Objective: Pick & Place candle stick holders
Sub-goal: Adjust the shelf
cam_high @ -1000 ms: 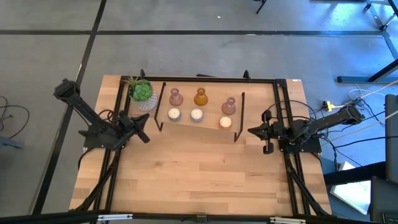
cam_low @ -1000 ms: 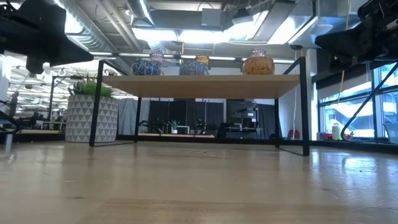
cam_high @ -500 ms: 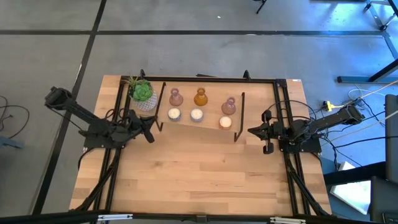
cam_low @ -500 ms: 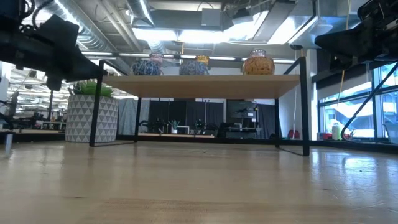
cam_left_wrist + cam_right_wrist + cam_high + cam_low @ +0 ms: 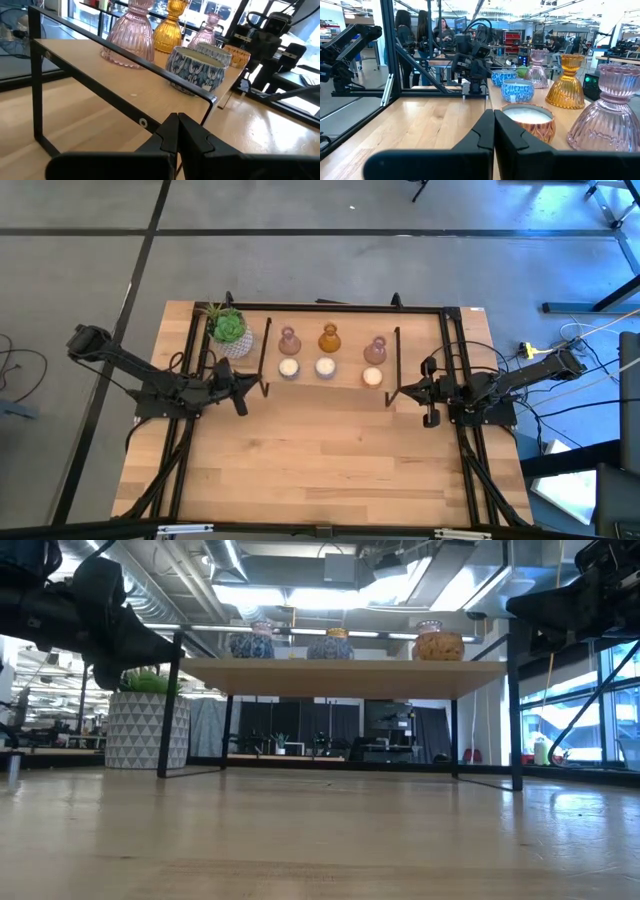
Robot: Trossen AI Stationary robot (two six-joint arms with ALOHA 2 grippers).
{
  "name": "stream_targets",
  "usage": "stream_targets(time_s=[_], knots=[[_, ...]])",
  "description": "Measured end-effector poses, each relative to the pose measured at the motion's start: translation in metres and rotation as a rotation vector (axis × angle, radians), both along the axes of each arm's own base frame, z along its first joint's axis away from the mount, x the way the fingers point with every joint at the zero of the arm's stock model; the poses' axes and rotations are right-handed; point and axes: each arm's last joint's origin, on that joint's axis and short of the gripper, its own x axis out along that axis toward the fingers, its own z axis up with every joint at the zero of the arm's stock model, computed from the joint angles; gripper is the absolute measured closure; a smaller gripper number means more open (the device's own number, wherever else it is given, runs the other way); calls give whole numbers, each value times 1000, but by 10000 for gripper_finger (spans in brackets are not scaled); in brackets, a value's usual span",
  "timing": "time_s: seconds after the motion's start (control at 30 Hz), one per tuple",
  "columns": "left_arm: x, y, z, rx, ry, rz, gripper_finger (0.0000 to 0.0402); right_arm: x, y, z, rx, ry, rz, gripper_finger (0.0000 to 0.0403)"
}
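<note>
Six candle stick holders sit on a low wooden shelf with thin black metal legs at the far middle of the light wooden table. High view: back row is pink ribbed glass holder, amber glass holder, second pink glass holder; front row is three cream-topped round votives. Green plant in a white patterned pot stands just beside the shelf's left end. My left gripper is at the shelf's left front leg; contact can't be told. My right gripper is near the right leg. The whole near half of the table is open. Black frame rails run along both table sides.

Low view: shelf top is raised, with open room under it. The left arm hangs above the plant pot. Behind is a workshop with ceiling lights and ducts.

Left wrist view: my fingers are pressed together, tips at the black leg frame on the shelf's left end, by its front corner. A blue-patterned votive sits near that corner.

Right wrist view: fingers closed together, pointing at the orange-patterned votive. Two blue votives are farther along. People stand in the room behind. No readable writing anywhere.
</note>
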Motion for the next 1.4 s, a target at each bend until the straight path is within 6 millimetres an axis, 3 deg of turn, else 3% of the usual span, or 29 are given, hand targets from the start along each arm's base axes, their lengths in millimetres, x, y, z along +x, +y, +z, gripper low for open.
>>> stream_targets(time_s=[0.73,1.13,1.4], knots=[[3,-6,2,-25,-23,-205,400,0,0,0,0,0,0,400],[2,-4,13,150,-58,-65,400,0,0,0,0,0,0,400],[3,-8,21,200,-110,-263,400,0,0,-1,-2,6,1,400]])
